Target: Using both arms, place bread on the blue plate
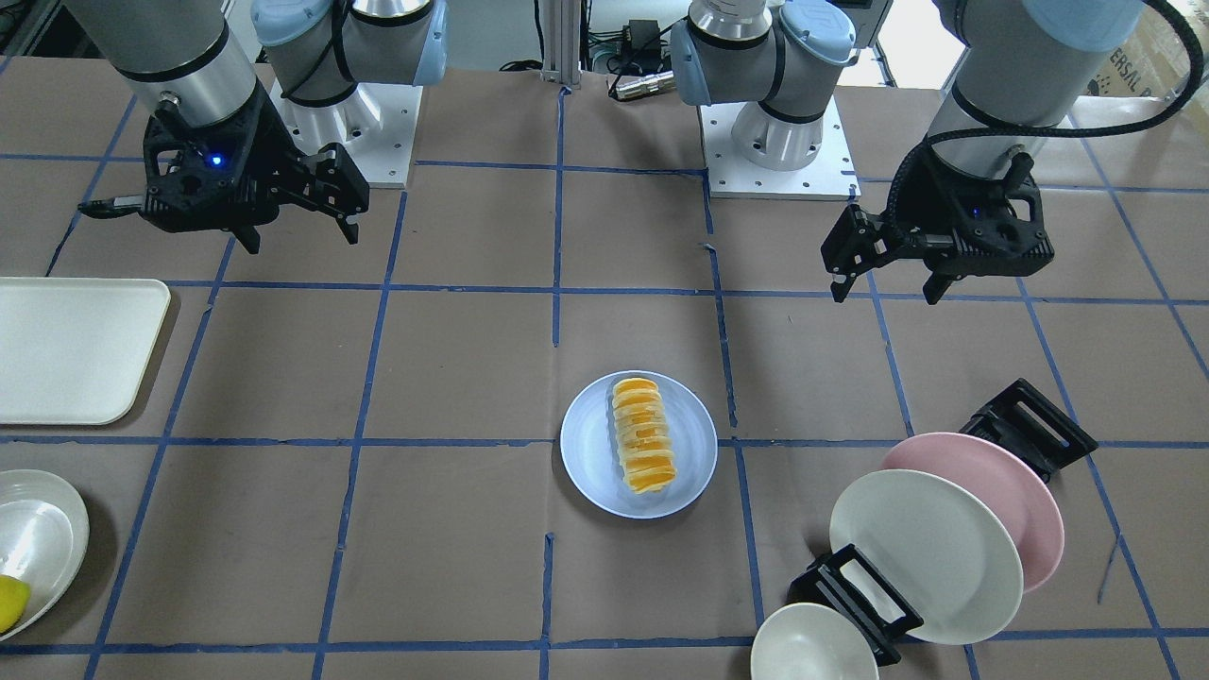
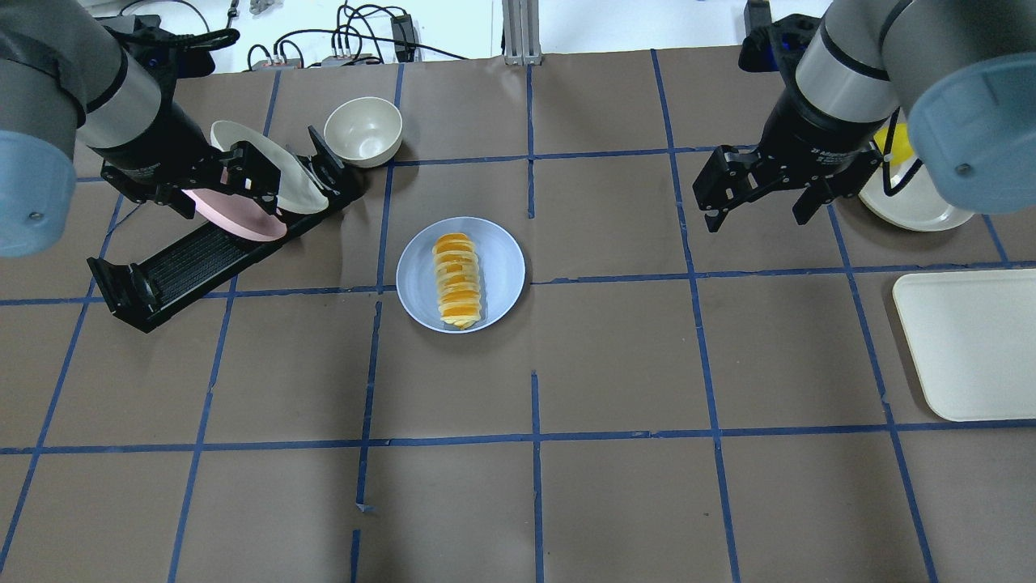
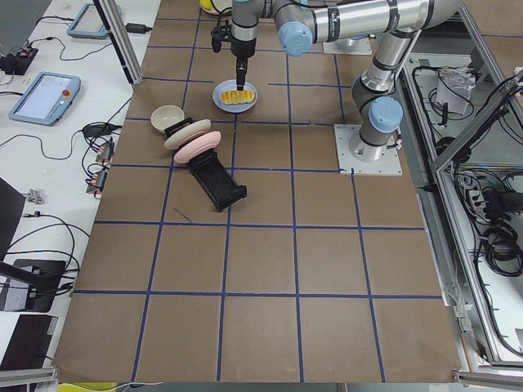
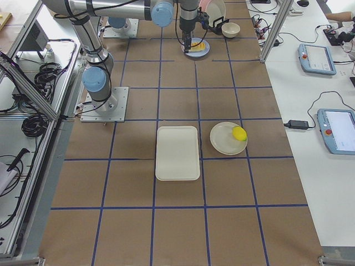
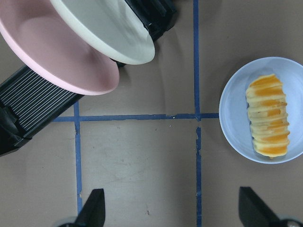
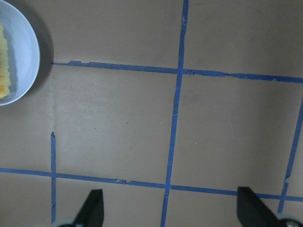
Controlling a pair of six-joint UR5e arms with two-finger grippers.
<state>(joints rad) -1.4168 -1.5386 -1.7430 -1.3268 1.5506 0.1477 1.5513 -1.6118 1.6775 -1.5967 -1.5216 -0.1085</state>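
The bread (image 1: 644, 448) lies lengthwise on the blue plate (image 1: 590, 444) at the middle of the table; both also show in the overhead view, bread (image 2: 457, 279) on plate (image 2: 499, 263). My left gripper (image 1: 883, 291) is open and empty, raised above the table, back from the plate and over the dish rack side (image 2: 222, 190). Its wrist view shows the bread (image 5: 268, 116) on the plate (image 5: 232, 109) at the right. My right gripper (image 1: 302, 238) is open and empty, raised on the plate's other side (image 2: 756, 220). Its wrist view shows only the plate's edge (image 6: 23, 52) and part of the bread.
A black dish rack (image 1: 1030, 425) holds a pink plate (image 1: 1025, 491) and a cream plate (image 1: 926, 557), with a cream bowl (image 1: 812, 647) beside it. A cream tray (image 1: 76, 349) and a cream plate (image 1: 38, 529) with a yellow fruit (image 1: 9, 600) lie on my right side.
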